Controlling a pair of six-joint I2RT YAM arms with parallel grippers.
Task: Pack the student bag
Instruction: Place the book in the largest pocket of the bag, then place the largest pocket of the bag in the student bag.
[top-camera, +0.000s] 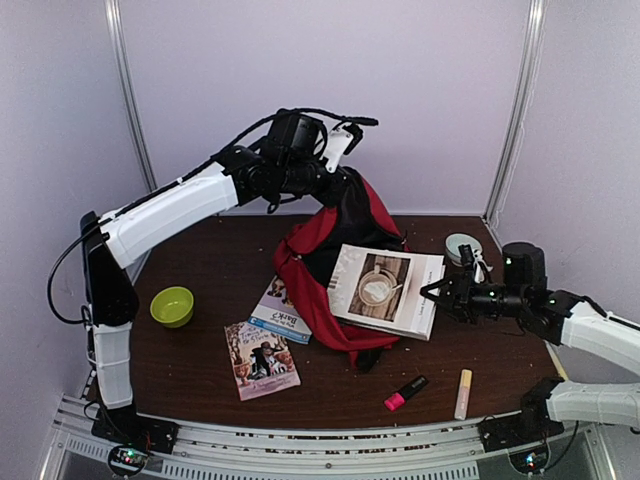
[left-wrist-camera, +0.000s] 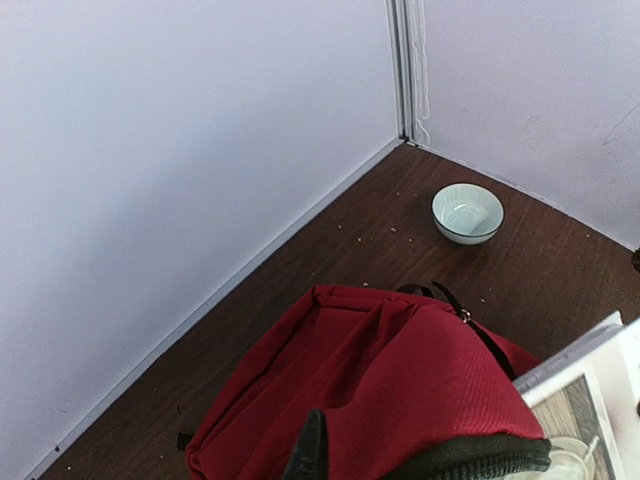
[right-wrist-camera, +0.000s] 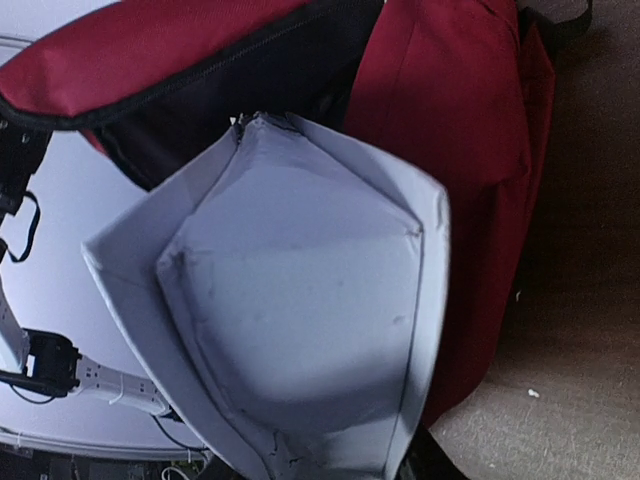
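Your left gripper (top-camera: 338, 180) is high at the back of the table (top-camera: 205, 255), clamped on the top rim of the student bag (top-camera: 318, 305) and holding it raised; in the left wrist view only one black fingertip (left-wrist-camera: 308, 452) shows against the red cloth, so you cannot judge the gap between the fingers. Your right gripper (top-camera: 438, 292) pinches the right edge of the large book (top-camera: 385, 288), its fingers narrowed onto the book's thickness; the book lies tilted across the bag's lower flap, its far corner at the dark opening; in the right wrist view black fingertips show at the bottom, beside its pale edge. The bag stands mid-table, between a green bowl (top-camera: 172, 306) and a white bowl (top-camera: 461, 246).
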